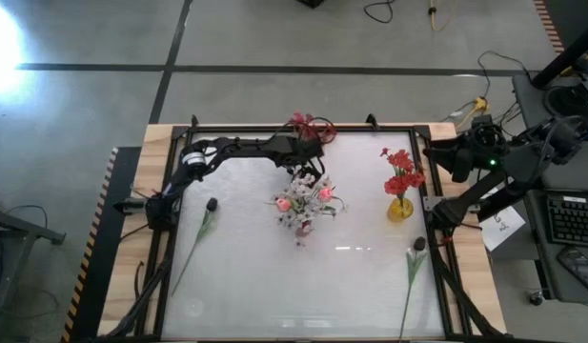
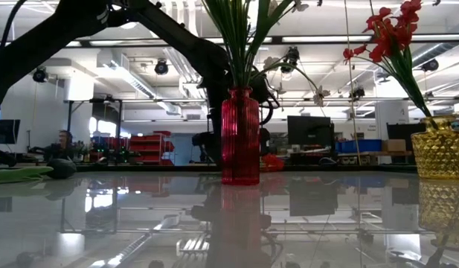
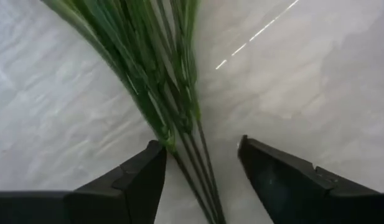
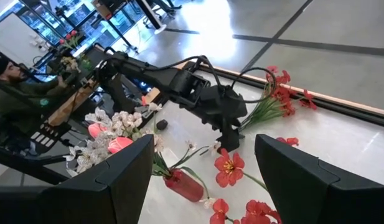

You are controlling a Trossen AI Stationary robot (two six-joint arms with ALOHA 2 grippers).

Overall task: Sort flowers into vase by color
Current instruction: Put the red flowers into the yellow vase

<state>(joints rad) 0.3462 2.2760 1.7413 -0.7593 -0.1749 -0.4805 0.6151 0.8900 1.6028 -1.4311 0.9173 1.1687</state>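
flowers are spread over the glossy white table (image 1: 274, 286), apparently grouped by colour. largest is the mixed bunch of pink buds and white sprays (image 1: 303, 205) standing in the red vase (image 2: 239, 135) at the table's middle. to its right a red spray (image 1: 401, 171) stands in the yellow vase (image 1: 399, 209), which suggests that vase is for red. another red spray (image 1: 311, 125) lies on the table at the far edge, still to be sorted. two loose stems lie flat near the sides, one on the left (image 1: 200, 233) and one on the right (image 1: 412, 267).

the left arm reaches from the left edge across the far side, its forearm bent toward the middle vase. the left gripper (image 3: 201, 168) is at the red spray lying by the far edge, its fingers apart with the green stalks (image 3: 154, 68) passing between them; i judge it is either placing or about to grasp these stalks, and contact cannot be confirmed.

the right gripper (image 4: 201, 180) waits off the table's far right edge, raised and looking back across the scene, fingers spread wide and empty.
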